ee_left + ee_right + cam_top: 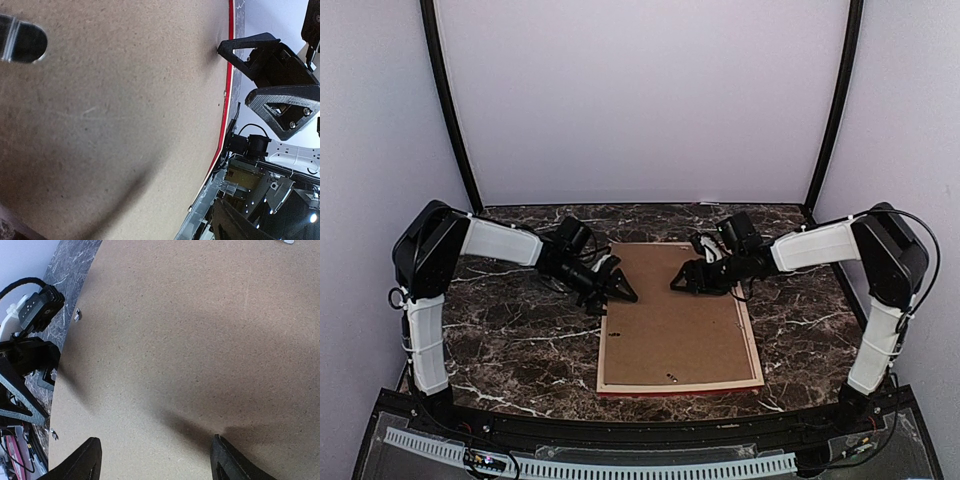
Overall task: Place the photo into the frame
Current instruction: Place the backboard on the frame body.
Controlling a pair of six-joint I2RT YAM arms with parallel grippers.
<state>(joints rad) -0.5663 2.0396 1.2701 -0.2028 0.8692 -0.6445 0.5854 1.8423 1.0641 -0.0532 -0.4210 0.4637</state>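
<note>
Photo not visible in any view, possibly under the board, can't tell. Frame (680, 387) lies face down mid-tabletop, red front edge showing along the near side, pale wood back up, brown backing board (675, 320) lying on it, shifted over its rails. Frame looks stiff and light, likely slides on the marble tabletop (520, 340); best held by the rails, not the thin flexy board. Left claw (626, 284) at the far left rail, fingers apart, holding nothing. Right claw (677, 284) over the board's far end, fingers apart, empty.
</note>
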